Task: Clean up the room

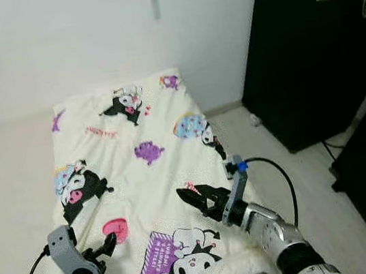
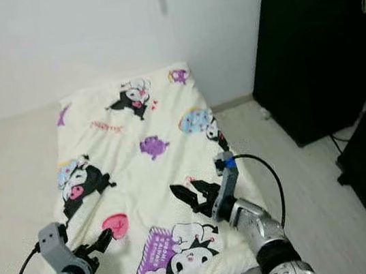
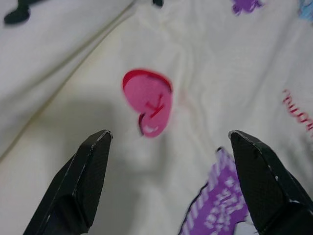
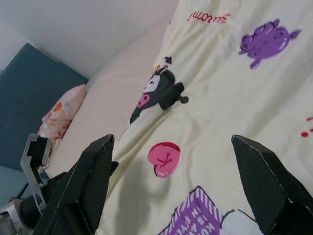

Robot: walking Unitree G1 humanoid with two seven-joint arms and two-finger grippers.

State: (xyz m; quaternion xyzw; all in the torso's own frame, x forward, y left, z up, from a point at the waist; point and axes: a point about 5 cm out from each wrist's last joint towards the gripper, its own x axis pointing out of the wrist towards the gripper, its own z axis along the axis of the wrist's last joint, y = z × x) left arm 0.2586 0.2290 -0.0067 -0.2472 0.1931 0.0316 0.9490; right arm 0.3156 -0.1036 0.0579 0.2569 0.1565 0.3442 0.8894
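Cream blanket [image 1: 141, 178], black-purple cartoon prints, pink heart [image 3: 147, 108]; black cabinet [image 1: 309, 56]; white wall [image 1: 71, 36].

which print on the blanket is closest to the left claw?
The pink heart, just ahead of the left claw. It's a pink shape; the black cartoon characters and the purple blob lie farther up the blanket.

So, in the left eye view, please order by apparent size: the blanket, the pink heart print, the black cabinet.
1. Blanket, largest.
2. Black cabinet, though it stands farther away and is cut by the frame, so its true size is unsure.
3. Pink heart print, clearly smallest, just ahead of the left gripper.
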